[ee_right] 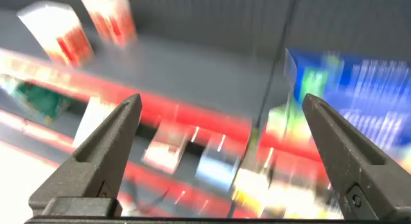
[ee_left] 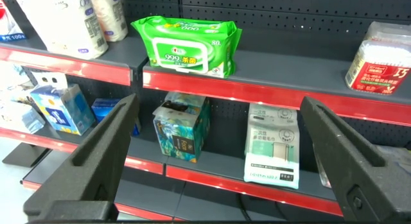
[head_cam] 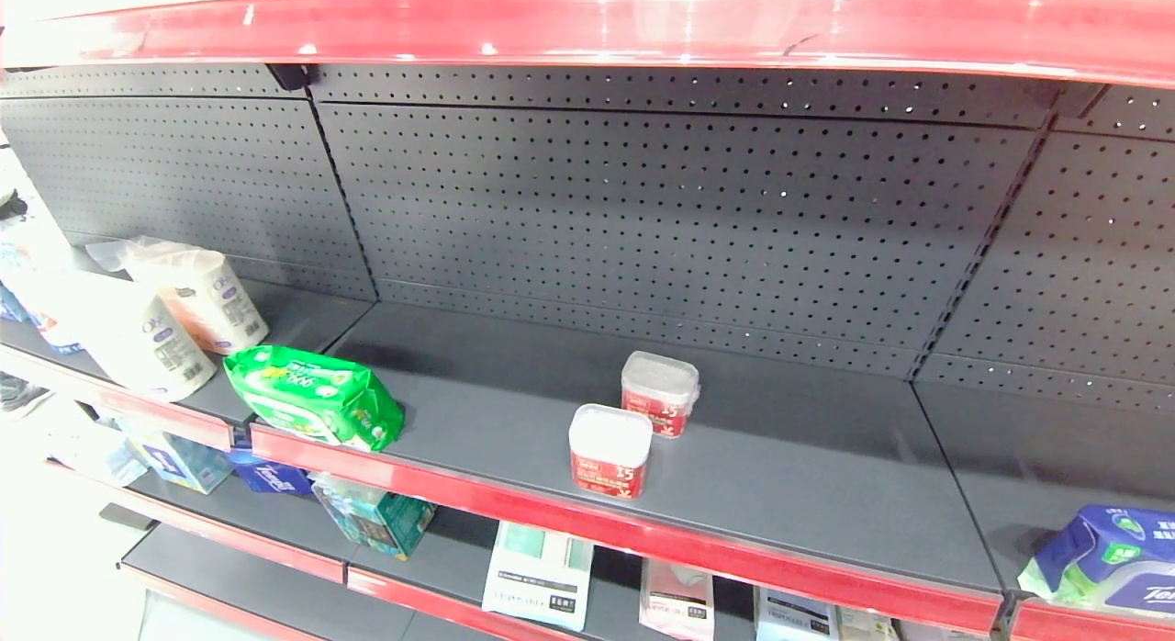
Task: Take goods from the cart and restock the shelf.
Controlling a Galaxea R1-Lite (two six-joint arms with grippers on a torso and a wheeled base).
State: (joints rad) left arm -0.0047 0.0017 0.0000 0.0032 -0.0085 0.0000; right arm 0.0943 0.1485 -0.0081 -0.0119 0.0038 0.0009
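Observation:
The dark grey shelf (head_cam: 789, 457) with a red front strip carries two small clear tubs with red labels, one near the front edge (head_cam: 609, 448) and one just behind it (head_cam: 659, 393). A green wipes pack (head_cam: 312, 395) lies further left at the edge. My left gripper (ee_left: 219, 102) is open and holds nothing, facing the green wipes pack (ee_left: 189, 44) and the lower shelves from in front. My right gripper (ee_right: 221, 99) is also open and holds nothing; the two tubs (ee_right: 54, 34) and a blue pack (ee_right: 347, 83) are blurred beyond it.
White paper rolls (head_cam: 147, 333) stand at the shelf's left end. A blue and green pack (head_cam: 1111, 558) sits at the right. Boxes and flat packs (head_cam: 537, 577) fill the lower shelves. The perforated back panel (head_cam: 661, 209) and an upper shelf lip (head_cam: 587, 21) bound the space.

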